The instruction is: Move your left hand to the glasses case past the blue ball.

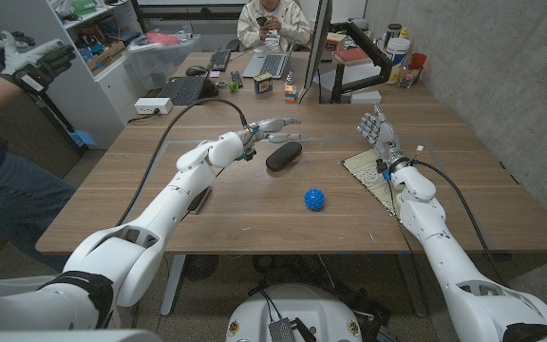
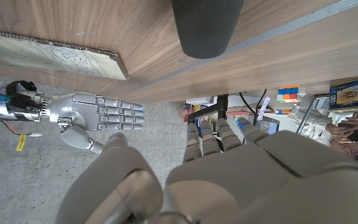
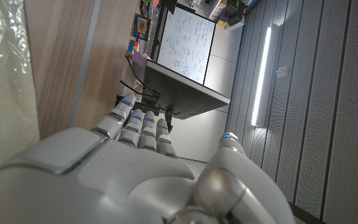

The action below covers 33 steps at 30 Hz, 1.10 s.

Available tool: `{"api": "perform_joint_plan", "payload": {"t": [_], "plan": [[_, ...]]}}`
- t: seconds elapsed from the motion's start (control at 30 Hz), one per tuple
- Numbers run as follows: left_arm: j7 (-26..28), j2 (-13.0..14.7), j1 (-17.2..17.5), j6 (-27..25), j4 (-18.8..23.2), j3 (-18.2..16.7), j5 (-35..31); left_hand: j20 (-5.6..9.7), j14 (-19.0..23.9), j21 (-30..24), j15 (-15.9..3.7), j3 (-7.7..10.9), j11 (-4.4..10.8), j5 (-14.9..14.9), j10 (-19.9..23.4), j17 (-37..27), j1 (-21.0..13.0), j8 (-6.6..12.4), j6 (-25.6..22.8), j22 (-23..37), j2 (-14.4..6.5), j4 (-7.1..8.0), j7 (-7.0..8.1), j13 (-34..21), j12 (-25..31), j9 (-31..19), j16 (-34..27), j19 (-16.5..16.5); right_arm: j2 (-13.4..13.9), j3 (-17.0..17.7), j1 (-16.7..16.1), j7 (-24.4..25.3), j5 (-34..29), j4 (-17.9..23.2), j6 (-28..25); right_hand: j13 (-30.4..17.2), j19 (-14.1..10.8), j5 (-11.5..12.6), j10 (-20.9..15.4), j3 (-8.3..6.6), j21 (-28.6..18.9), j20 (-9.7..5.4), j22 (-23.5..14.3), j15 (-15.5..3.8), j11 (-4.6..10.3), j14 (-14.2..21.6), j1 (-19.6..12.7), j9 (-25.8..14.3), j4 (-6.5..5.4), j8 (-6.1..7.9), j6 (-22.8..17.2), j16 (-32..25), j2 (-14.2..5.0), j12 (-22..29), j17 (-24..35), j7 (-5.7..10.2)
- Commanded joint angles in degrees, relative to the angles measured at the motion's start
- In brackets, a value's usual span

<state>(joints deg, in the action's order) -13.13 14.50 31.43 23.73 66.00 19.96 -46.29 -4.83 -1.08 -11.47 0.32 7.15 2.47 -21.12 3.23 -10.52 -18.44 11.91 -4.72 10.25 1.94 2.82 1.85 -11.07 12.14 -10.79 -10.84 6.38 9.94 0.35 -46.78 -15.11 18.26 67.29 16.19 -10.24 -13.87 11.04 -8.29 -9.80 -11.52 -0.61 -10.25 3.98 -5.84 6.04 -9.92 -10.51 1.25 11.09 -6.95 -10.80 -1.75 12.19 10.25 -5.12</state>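
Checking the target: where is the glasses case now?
Head view: the glasses case lies mid-table, just beyond the blue ball, with the left hand hovering at its far-left end.

A: How's the light over the tabletop (image 1: 254, 204)?

B: Even and fairly bright from overhead. The blue ball (image 1: 313, 199) and the glasses case (image 1: 284, 156) throw only small, soft shadows right beside them, and the wood has a mild sheen, no hard glare

A: Any distortion?

B: The head view bows at its edges; the tabletop's sides splay outward and the arms swell at the bottom corners

A: And the wrist cameras?

B: The left hand (image 2: 229, 180) is so close that it's soft, while the case's dark end stays reasonably crisp. In the right wrist view a long ceiling strip light (image 3: 261, 74) burns white, and the right hand (image 3: 135, 174) is blurred with pale highlights
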Motion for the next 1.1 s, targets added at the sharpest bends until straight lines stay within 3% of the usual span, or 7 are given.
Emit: {"api": "perform_joint_plan", "payload": {"t": [0.03, 1.1], "plan": [[-0.2, -0.3, -0.5, 0.0, -1.4, 1.0, -0.5, -0.21, 0.3, -0.2, -0.04, -0.35, 0.26, -0.5, 0.3, -0.2, -0.7, -0.04, 0.0, 0.3, -0.1, 0.14, 0.2, -0.2, 0.1, -0.3, -0.3, 0.2, 0.1, 0.1, -0.2, 0.6, -0.3, 0.3, -0.3, -0.3, 0.0, 0.3, -0.4, 0.15, 0.0, 0.3, -0.3, 0.0, -0.31, 0.5, -0.3, -0.1, 0.14, -0.05, 0.0, 0.1, -0.57, -0.2, 0.3, 0.15], [0.6, 0.3, -0.2, -0.5, -1.9, 0.4, -0.3, -0.58, 0.5, -0.3, 0.2, -0.76, 0.15, -0.5, 0.4, -0.2, -0.9, -0.1, 0.0, 0.4, -0.2, 0.18, 0.28, -0.2, 0.1, -0.3, -0.3, 0.0, -0.4, -0.1, 1.8, 0.2, -1.2, -2.1, -0.2, -0.3, 0.0, 0.3, -0.5, 0.22, 0.0, 0.37, -0.3, -0.04, -0.32, 0.5, -0.3, -0.1, 0.21, -0.03, -0.1, 0.1, -0.71, -0.2, 0.3, 0.18]]}}
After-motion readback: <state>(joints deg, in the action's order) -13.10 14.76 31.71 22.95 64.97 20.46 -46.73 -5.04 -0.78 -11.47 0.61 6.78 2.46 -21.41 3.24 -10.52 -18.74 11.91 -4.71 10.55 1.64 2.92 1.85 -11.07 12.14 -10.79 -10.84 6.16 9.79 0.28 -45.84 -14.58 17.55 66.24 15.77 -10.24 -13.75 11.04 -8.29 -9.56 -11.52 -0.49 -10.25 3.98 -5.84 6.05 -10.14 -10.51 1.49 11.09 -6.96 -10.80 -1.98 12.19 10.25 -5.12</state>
